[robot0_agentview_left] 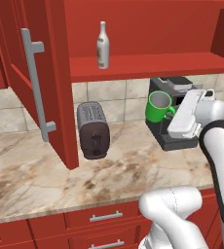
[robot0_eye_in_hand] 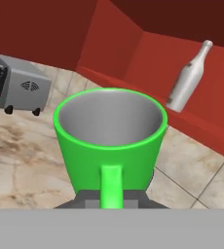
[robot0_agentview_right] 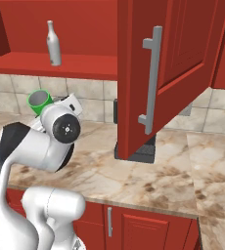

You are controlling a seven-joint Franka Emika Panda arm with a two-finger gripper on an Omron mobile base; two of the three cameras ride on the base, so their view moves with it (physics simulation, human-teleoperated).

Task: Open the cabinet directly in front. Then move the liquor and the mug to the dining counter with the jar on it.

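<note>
From the left base view, we saw our end effector pinching the mug by its handle, holding it upright and clear above the surface, presumably so it could be carried without tipping. The liquor stood on the shelf of the cabinet, above and to the left of the end effector, its door swung wide to leave access.

From the right base view, the mug sat just beyond the wrist, the liquor above it on the shelf.

In the hand view, the mug faced us handle-first, its handle running down between the pressed-together fingers. The liquor and a toaster lay beyond it.
</note>
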